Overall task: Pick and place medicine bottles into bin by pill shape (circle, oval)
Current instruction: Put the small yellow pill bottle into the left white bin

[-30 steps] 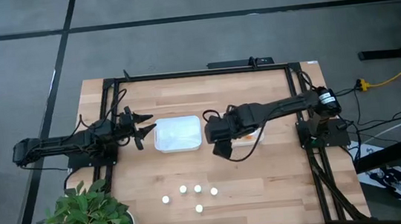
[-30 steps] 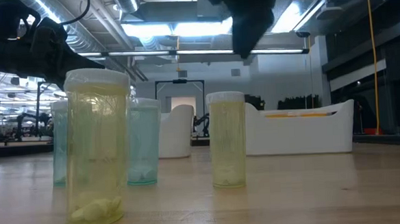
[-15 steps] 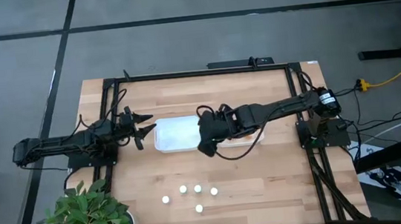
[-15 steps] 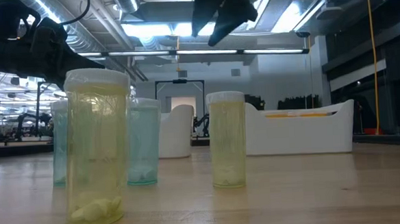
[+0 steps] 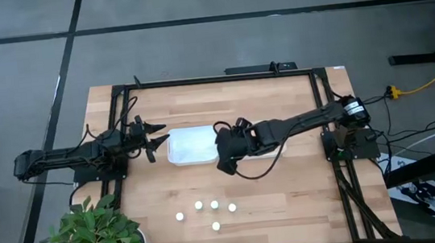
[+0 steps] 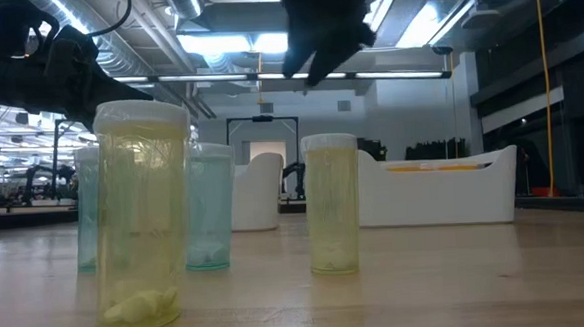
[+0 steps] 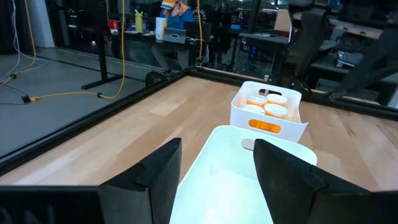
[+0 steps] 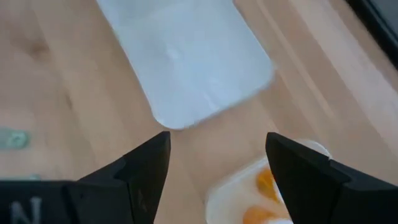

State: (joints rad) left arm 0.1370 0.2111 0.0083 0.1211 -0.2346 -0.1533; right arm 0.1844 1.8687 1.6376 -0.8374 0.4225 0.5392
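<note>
Orange bottles (image 7: 266,111) sit half-hidden in the far bin (image 7: 268,127) — right hand (image 8: 214,165) open, empty.

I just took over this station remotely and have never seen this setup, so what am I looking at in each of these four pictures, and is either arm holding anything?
Two dark robot arms work over a wooden table. The high view looks straight down. The left gripper waits, fingers open, beside an empty white bin. The right gripper hangs near the gap between that bin and a second bin holding orange bottles; its fingers are open and hold nothing.

Five small white-capped bottles stand near the table's front edge. The low view sits at table height right in front of them, so these pale bottles look huge, with the bins far behind.

Each wrist view looks forward past that arm's own two dark fingers: the left one faces both bins, the right one looks down on them.
</note>
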